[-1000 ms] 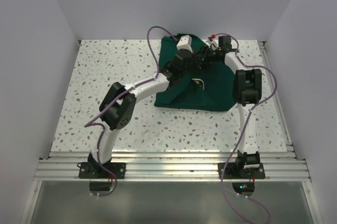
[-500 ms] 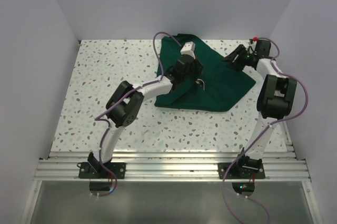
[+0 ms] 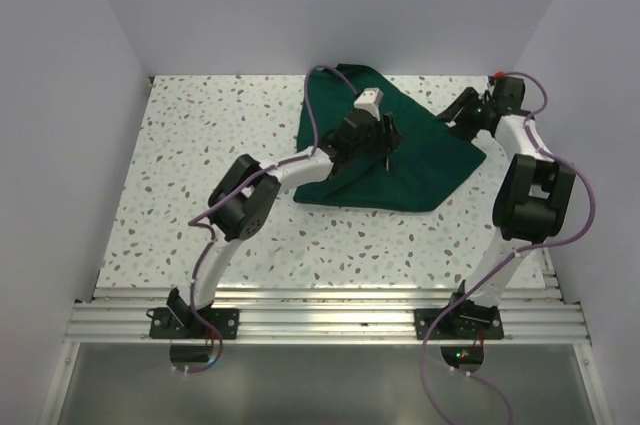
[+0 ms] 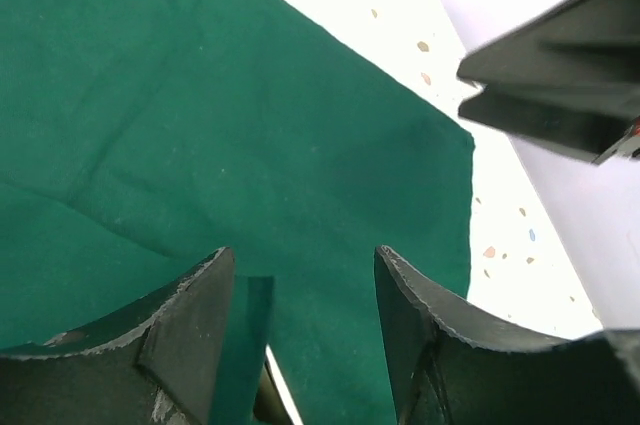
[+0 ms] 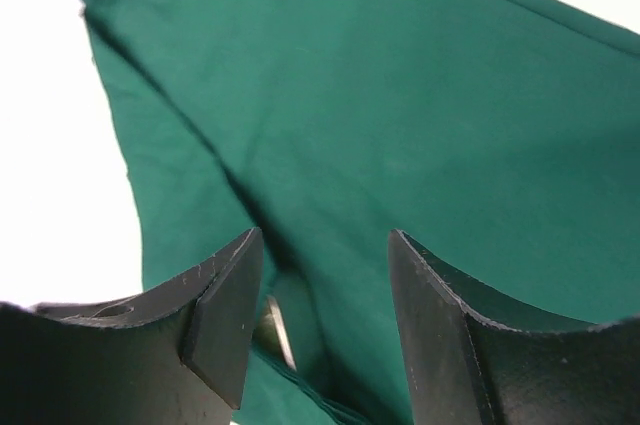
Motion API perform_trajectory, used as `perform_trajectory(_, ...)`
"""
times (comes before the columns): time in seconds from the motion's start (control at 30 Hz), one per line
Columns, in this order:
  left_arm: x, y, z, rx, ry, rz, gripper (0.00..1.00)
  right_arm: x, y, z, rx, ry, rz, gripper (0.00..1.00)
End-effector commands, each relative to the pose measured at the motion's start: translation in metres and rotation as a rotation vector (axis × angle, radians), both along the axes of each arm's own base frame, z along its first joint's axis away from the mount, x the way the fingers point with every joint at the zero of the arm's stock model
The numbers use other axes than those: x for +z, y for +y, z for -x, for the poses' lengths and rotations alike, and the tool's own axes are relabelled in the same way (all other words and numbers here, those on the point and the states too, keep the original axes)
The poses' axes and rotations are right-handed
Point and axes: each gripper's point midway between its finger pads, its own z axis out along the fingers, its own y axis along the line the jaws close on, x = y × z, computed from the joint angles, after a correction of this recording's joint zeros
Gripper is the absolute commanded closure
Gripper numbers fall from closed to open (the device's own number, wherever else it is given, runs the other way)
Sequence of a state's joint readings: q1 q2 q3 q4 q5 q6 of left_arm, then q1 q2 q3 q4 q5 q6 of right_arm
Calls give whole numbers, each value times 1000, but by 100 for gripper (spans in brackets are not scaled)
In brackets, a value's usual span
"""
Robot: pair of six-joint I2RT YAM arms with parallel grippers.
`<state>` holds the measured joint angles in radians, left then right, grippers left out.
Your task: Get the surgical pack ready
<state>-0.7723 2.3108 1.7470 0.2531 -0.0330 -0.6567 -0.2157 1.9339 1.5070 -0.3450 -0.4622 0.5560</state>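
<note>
Left claw (image 3: 386,137) is seen spread wide, parked low over the middle of the dark green cloth (image 3: 420,170), with nothing pinched. In its wrist view a flap's edge with a thin, shiny object sticking out from under it is seen in the gap between the jaws. The cloth is laid out as a folded, roughly diamond-shaped bundle on the far middle-to-right part of the speckled surface (image 3: 200,145), one corner pointing right and the near edge fairly straight. No tray or pouches can be made out anywhere, so whether they're tucked inside can't be told from what's shown.

Over on the right, the right claw (image 3: 463,115) is spread too, and is held just above the cloth's right-hand corner. Its wrist view shows a crease and a cloth edge under the jaws, but nothing gripped.

Best guess on the step: the wrapping stage is in hand, with both claws empty between folds. For the next move, a flap or corner would probably need to be picked out and pinched cleanly, likely that right corner, then carried across the bundle. Only a single layer should be caught, and the bundle kept from being dragged along.
</note>
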Motion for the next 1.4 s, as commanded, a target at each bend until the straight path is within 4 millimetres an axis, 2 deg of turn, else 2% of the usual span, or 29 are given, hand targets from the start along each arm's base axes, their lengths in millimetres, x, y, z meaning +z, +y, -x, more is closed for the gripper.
perform_trajectory(0.0,108,6,0,-21,-172,58,38,-3,-30,21,-104,38,121,43)
perform_trajectory(0.03,117,10,3,-23,-182,56,38,0,-36,24,-130,31,128,44)
perform_trajectory(0.07,133,17,10,-22,-196,61,38,-9,-41,32,-151,53,132,45)
perform_trajectory(0.1,135,25,12,-9,-192,40,38,-11,-57,36,-202,59,158,45)
perform_trajectory(0.13,156,33,18,-4,-212,53,38,-9,-63,40,-227,55,170,46)
perform_trajectory(0.17,147,41,23,-2,-193,28,38,-18,-74,49,-266,77,183,46)
perform_trajectory(0.23,148,54,32,2,-180,15,38,-24,-86,57,-324,99,199,46)
perform_trajectory(0.3,144,77,43,15,-155,6,38,-33,-93,65,-372,119,190,46)
perform_trajectory(0.33,155,91,48,33,-162,19,38,-37,-97,69,-392,130,198,46)
perform_trajectory(0.37,133,103,54,40,-123,-10,38,-40,-101,71,-410,140,207,45)
perform_trajectory(0.43,124,120,61,68,-100,-23,38,-42,-109,75,-450,153,231,40)
perform_trajectory(0.47,114,137,69,90,-81,-39,38,-44,-115,77,-471,157,252,40)
perform_trajectory(0.53,114,153,75,115,-83,-24,38,-49,-119,76,-479,161,268,40)
perform_trajectory(0.57,93,165,79,132,-55,-50,38,-51,-120,74,-481,165,270,40)
perform_trajectory(0.63,91,177,82,155,-61,-42,39,-58,-124,69,-492,172,275,42)
perform_trajectory(0.67,77,182,87,154,-44,-57,39,-60,-124,67,-494,173,271,42)
perform_trajectory(0.73,72,185,90,147,-43,-54,41,-68,-126,62,-496,179,266,43)
perform_trajectory(0.77,63,186,93,139,-31,-61,41,-66,-129,57,-501,173,270,43)
perform_trajectory(0.93,48,189,103,121,-19,-72,43,-79,-136,56,-535,205,286,45)
perform_trajectory(1.13,53,197,112,113,-33,-85,44,-92,-140,47,-553,216,276,51)
perform_trajectory(1.37,46,211,121,105,-3,-114,44,-101,-138,38,-561,200,245,56)
